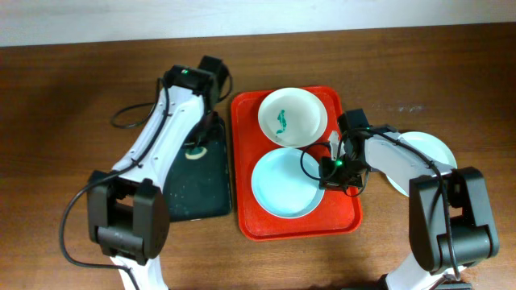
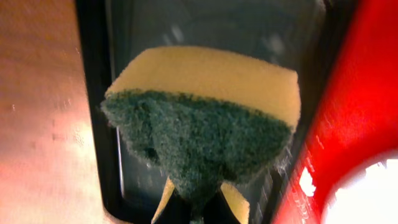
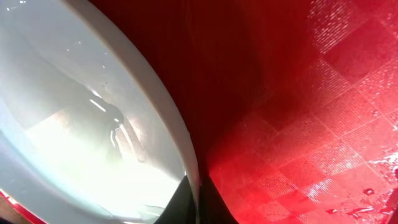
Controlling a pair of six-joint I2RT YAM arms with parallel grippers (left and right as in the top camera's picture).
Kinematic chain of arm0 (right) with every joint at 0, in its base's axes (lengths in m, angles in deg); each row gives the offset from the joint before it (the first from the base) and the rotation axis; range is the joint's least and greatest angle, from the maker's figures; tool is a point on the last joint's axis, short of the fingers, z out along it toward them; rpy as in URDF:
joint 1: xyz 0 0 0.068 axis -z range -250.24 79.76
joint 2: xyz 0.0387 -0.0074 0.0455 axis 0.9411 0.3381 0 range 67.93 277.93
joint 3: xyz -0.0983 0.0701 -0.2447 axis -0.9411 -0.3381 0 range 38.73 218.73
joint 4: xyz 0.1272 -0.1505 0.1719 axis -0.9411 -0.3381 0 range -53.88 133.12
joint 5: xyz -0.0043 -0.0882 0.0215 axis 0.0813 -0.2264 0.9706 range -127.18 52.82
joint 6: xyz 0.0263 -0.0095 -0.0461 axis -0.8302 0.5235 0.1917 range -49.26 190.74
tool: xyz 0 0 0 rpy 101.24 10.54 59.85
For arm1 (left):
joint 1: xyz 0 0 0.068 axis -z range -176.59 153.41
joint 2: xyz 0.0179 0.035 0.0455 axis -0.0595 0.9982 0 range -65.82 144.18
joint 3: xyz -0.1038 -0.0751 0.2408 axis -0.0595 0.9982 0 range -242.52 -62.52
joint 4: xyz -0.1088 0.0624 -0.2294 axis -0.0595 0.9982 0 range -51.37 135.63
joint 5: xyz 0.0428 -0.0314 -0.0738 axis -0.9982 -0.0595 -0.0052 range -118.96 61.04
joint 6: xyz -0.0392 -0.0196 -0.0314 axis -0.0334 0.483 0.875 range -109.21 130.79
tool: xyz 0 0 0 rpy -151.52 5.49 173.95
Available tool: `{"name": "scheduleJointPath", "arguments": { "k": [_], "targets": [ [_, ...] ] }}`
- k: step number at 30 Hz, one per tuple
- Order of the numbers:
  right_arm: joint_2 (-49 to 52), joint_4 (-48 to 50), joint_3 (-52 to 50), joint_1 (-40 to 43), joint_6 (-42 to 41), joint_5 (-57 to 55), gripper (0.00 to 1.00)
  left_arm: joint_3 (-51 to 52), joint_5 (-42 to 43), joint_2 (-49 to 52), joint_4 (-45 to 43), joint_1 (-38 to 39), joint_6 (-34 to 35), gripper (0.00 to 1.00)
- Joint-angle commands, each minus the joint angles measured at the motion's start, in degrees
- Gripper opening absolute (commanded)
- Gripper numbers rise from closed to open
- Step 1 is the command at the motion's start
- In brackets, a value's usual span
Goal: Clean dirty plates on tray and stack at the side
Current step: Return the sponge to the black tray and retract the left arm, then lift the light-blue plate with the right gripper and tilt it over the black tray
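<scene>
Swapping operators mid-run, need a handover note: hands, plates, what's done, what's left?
Hands: left hand shut on the sponge, over the black tray; right hand shut on the rim of the mint-blue plate.
Plates: mint-blue plate lies in the red tray, no smear visible; white plate beside it in the tray, teal smear in its centre; third plate on the table right of the tray, partly under the right arm.
Done: one plate off the tray.
Left: probably stack the mint-blue plate on it, then scrub and stack the white one.
</scene>
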Motion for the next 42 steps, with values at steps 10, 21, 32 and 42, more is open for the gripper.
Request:
{"name": "scheduleJointPath", "arguments": {
  "k": [10, 21, 32, 42],
  "targets": [
    [0.7, -0.1, -1.4, 0.4, 0.8, -5.0, 0.04, 16.0, 7.2, -2.6, -11.3, -6.0, -5.1, 0.34],
    [-5.5, -10.7, 6.5, 0.2, 0.1, -8.2, 0.04, 12.2, 9.4, -21.8, -3.2, -13.9, -5.8, 0.99],
    [-7.6, -18.0, 26.4, -17.0, -4.6, -13.5, 0.04, 12.3, 8.6, -30.5, 1.6, -20.0, -5.8, 1.00],
    [-5.0, 0.3, 26.6, -35.0, -7.0, -37.9, 0.04, 12.3, 8.5, -30.5, 1.9, -20.0, -5.8, 0.99]
  ]
}}
